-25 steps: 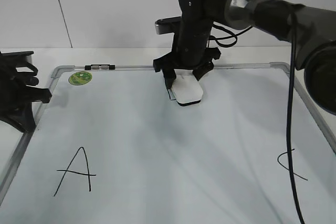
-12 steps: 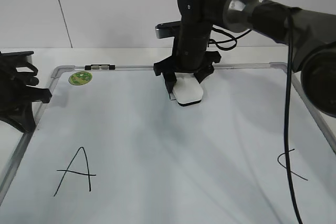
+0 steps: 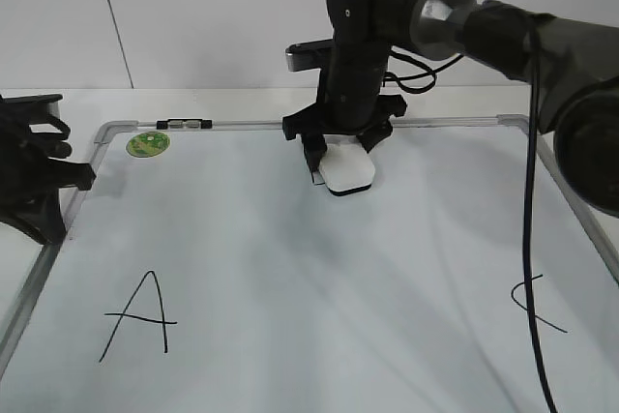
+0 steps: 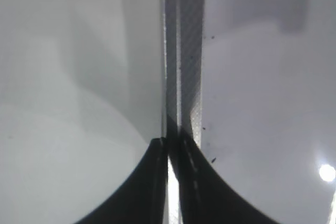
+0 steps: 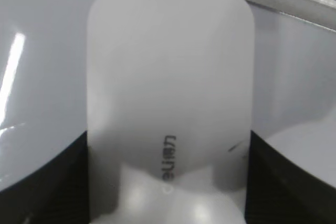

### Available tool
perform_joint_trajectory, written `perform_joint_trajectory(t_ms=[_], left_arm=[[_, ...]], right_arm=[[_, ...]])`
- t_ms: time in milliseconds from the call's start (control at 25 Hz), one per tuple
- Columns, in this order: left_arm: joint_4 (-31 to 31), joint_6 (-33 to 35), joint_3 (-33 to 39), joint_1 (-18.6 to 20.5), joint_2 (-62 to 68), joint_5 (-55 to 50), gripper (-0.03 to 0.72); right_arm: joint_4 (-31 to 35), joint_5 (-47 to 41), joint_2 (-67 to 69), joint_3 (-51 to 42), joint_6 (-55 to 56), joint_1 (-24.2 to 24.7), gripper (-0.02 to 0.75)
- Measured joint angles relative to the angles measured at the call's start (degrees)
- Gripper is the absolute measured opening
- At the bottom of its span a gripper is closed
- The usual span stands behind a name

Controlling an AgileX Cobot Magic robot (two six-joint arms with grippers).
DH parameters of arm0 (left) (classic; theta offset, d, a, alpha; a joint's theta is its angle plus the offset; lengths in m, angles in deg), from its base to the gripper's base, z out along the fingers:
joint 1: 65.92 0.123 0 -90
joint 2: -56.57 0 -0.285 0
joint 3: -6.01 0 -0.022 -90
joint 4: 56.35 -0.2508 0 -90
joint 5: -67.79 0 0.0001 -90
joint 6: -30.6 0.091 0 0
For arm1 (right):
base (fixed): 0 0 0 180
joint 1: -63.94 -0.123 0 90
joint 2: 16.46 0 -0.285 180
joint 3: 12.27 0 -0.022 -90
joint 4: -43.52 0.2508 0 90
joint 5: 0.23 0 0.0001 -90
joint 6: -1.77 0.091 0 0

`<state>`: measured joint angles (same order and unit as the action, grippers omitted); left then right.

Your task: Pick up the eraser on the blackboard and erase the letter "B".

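Jaws of the right gripper clasped the white rounded plastic eraser near the far edge of the large pale grey-framed blackboard. Left gripper jaws sat nearly closed at the frame. Black "A" and round green sticker lay well apart.

A plain white wall fills the background, crossed by one thin dark slanted seam. Below it lies a white surface, evenly lit with soft, faint shadows.
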<state>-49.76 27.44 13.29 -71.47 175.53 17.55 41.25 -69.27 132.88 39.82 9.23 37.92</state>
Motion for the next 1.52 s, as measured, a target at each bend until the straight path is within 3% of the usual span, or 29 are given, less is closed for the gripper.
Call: perform_joint_trajectory(t_ms=[440,960,1240,1520], left_arm=[[0.0,0.0,0.0,0.0,0.0,0.0,0.038],[0.0,0.1,0.0,0.0,0.0,0.0,0.038],[0.0,0.1,0.0,0.0,0.0,0.1,0.038],[0.0,0.1,0.0,0.0,0.0,0.1,0.038]], right_arm=[[1.8,-0.1,0.0,0.0,-0.6,-0.2,0.545],[0.4,-0.7,0.0,0.0,-2.1,-5.4,0.545],[-0.6,-0.7,0.0,0.0,-0.6,-3.6,0.545],[-0.9,-0.7,0.0,0.0,1.5,2.2,0.545]])
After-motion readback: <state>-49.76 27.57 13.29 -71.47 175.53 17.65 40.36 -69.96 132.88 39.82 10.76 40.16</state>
